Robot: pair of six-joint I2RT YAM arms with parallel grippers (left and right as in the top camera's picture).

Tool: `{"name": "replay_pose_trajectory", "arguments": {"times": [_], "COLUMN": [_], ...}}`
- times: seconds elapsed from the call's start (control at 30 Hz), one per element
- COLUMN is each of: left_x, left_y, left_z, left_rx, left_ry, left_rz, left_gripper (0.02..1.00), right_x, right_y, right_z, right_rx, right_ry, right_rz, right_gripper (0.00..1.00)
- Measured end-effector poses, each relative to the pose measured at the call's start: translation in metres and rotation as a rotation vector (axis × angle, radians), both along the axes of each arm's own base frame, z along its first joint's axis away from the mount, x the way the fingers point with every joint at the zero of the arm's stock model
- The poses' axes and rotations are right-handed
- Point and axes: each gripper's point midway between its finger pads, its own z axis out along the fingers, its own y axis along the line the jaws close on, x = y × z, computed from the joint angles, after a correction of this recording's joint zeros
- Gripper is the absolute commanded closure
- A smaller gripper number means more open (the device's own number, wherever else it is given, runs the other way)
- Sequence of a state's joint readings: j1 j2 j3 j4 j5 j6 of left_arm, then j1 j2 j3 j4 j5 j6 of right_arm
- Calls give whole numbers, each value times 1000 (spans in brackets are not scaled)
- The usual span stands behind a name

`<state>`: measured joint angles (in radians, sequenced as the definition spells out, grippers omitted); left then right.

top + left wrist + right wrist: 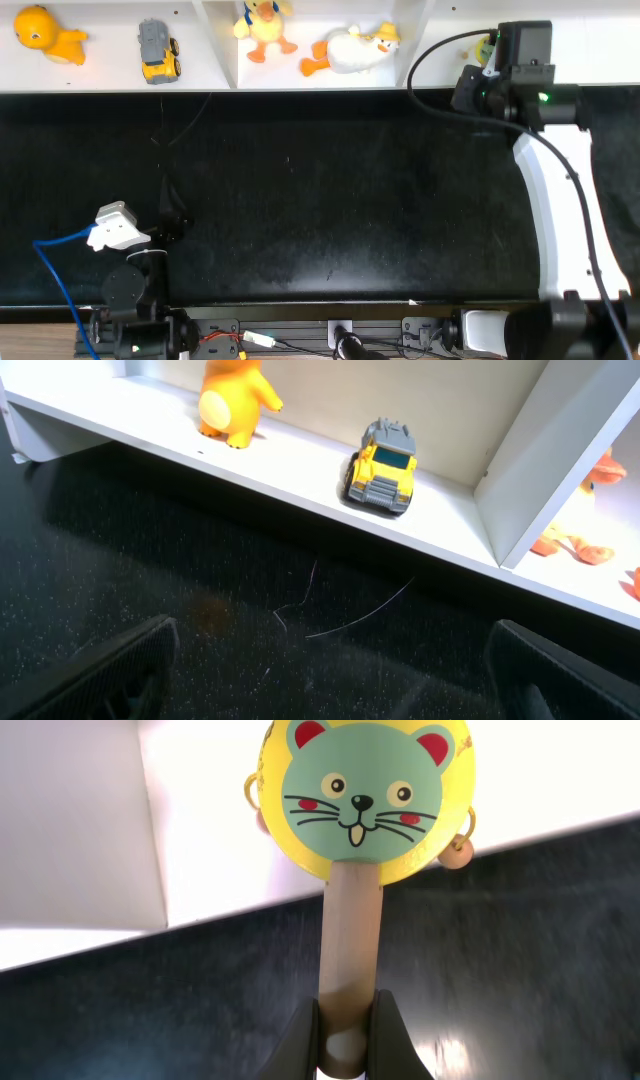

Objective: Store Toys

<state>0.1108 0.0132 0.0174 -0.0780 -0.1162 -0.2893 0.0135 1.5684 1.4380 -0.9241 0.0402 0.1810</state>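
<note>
Holding rattle [362, 795] by handle in right claw [346, 1020] at far-right shelf [215, 850], with left claw [335, 670] wide; likely needs lowering, then releasing.

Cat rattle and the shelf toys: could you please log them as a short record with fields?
Cat rattle: handle clamped in right gripper, head over white shelf
Left gripper: open, empty, above black table
Left compartment: orange dinosaur, yellow truck
Middle compartment: yellow plush duck, white plush duck
</note>
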Motion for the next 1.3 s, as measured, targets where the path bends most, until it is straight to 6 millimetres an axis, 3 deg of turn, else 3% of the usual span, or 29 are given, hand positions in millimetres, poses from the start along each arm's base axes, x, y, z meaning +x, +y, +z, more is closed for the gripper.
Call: {"name": "replay_pose_trajectory", "arguments": {"times": [0.33, 0.7, 1.07, 1.13, 1.17, 1.3], "left_x": [0, 0, 0, 0, 0, 0], "left_y": [0, 0, 0, 0, 0, 0], "left_z": [0, 0, 0, 0, 0, 0], "left_rx": [0, 0, 0, 0, 0, 0], "left_ry": [0, 0, 0, 0, 0, 0], "left_rz": [0, 0, 0, 0, 0, 0], "left_gripper": [20, 20, 20, 20, 20, 20], "right_x": [45, 85, 96, 97, 96, 96], "right_y": [3, 7, 8, 9, 9, 8], "right_z": [-48, -60, -77, -77, -77, -78], "right_rx": [-77, -119, -120, -121, -120, -124], "right_ry": [5, -98, -99, -100, -99, -97], "right_rz": [145, 222, 237, 237, 235, 239], "right_gripper": [956, 956, 956, 844, 726, 415]}}
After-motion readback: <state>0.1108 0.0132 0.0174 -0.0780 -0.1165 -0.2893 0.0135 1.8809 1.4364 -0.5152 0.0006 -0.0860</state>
